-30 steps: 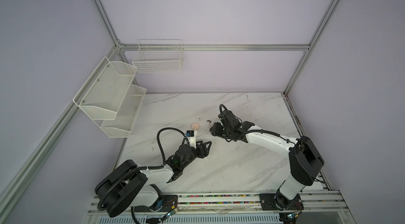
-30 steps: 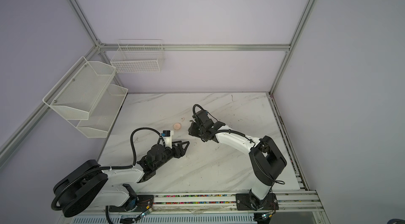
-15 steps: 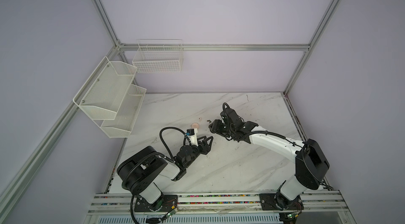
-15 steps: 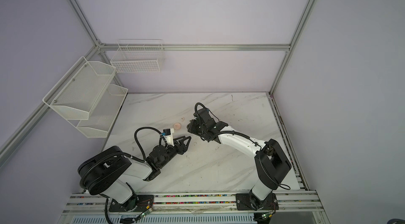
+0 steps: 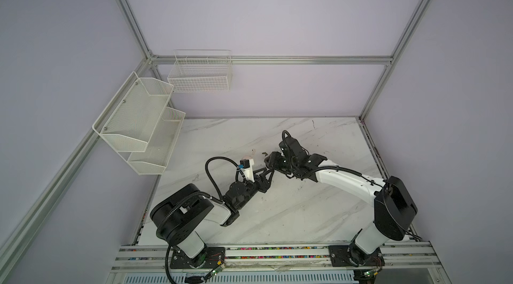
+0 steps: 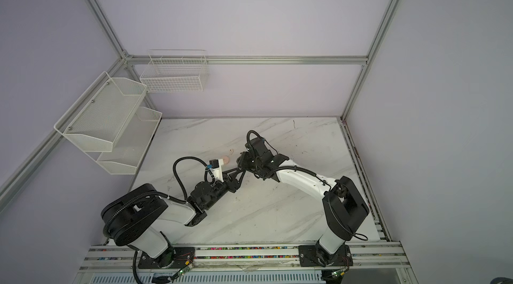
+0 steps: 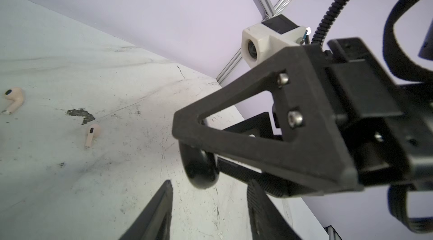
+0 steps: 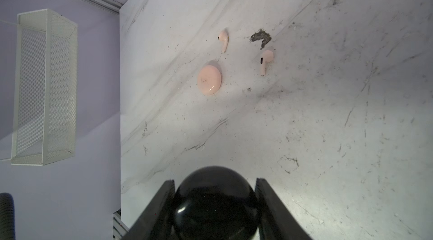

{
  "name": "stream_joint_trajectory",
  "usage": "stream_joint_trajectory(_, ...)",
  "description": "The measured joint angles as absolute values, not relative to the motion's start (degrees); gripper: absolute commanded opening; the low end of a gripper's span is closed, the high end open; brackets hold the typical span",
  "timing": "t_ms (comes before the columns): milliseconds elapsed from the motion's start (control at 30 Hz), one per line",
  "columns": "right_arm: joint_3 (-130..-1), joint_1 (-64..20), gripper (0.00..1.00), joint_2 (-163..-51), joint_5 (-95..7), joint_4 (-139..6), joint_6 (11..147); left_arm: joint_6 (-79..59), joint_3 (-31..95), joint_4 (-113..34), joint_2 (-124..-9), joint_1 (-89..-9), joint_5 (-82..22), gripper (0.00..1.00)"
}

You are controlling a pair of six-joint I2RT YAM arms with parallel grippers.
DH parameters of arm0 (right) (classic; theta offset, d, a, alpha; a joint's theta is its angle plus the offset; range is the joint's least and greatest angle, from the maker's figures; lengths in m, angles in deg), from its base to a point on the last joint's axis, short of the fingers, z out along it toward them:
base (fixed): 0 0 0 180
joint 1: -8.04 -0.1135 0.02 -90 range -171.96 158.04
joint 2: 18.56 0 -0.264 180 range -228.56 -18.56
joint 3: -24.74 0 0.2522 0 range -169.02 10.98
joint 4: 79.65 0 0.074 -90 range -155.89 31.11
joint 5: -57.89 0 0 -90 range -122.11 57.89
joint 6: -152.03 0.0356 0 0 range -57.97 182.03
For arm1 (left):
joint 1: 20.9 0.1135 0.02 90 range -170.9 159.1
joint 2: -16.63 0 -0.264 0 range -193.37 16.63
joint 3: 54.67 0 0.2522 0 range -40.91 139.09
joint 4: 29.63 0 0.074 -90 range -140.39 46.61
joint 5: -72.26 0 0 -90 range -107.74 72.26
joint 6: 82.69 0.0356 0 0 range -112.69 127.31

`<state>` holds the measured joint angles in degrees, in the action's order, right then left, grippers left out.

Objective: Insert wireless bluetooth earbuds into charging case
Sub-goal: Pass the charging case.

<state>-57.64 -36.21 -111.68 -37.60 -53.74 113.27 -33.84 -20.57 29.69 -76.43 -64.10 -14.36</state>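
White marble-patterned tabletop (image 5: 305,213) carries both arms in both top views, and they meet nose to nose near its middle. The right gripper (image 5: 269,162) and the left gripper (image 5: 268,172) almost touch there; from this far off, what sits between them is hard to make out. A pale pink round puck-like case (image 6: 227,160) peeks out just beyond the left arm's white wrist camera (image 6: 219,168).

From the left wrist, the left gripper (image 7: 208,184) has its two black fingers standing apart with bare table between them. A glossy black round charging case (image 7: 201,173) hangs just past their tips, with a gap on each side. The right gripper's triangular black fingers clamp that case. Well off on the table lie a pale pink stemmed earbud (image 7: 14,99) and a second pink earbud (image 7: 92,134), apart from each other, with a dark scuffed patch (image 7: 80,114) just beside the second.

From the right wrist, the right gripper (image 8: 215,181) presses its fingers against both sides of the black case (image 8: 215,203). Farther on, both earbuds lie flat on the marble, outside any case. The pink case (image 8: 209,80) is closed and lies near one earbud (image 8: 223,39); the other (image 8: 266,60) lies by the dark patch (image 8: 260,37).
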Motion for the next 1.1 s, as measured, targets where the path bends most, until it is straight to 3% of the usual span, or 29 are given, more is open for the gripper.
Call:
stream_joint_trajectory(267,-57.64,-36.21,0.47,-111.68,-38.85,-54.77,113.4,-35.76,-18.67,31.65,-81.61,-64.1,-14.51,0.43)
stream_joint_trajectory(867,-57.64,-36.21,0.47,-111.68,-39.51,-55.1,114.01,-35.82,-18.23,35.06,-81.61,-64.1,-12.09,0.41)
stream_joint_trajectory(1100,-57.62,-36.21,0.47,-111.68,-39.51,-55.21,114.01,-34.82,-18.23,35.26,-81.61,-64.05,-11.47,0.33)
